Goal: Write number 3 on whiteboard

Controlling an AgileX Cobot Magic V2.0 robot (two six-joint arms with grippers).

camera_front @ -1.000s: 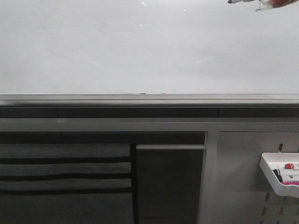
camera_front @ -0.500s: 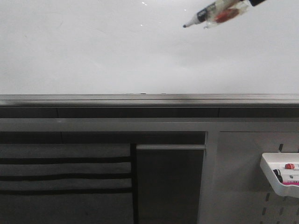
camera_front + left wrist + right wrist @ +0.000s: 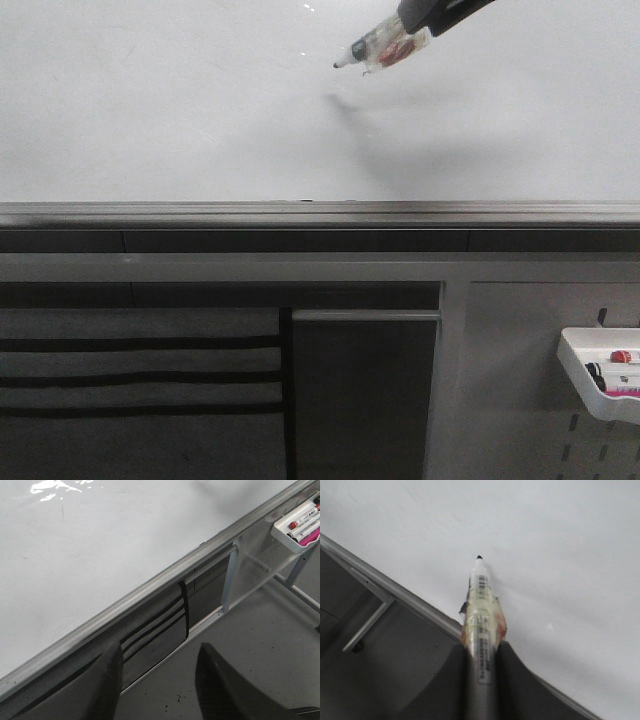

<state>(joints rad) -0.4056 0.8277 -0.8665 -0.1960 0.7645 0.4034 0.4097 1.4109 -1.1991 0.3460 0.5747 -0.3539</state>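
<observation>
Front view | right tool [image 3: 425,18] pinches marker [image 3: 385,48] | tip (black) near whiteboard [image 3: 180,110]

The whiteboard [image 3: 200,110], glossy white and flat with a grey metal edge rail along its near side, fills the upper front view. Above it, my right tool [image 3: 481,652] grips a marker [image 3: 380,50], black tip close over the board's unmarked face.

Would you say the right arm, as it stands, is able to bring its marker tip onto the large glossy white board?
Probably yes: the right gripper holds the clear marker with its tip just above the bare whiteboard, nothing between them.
</observation>
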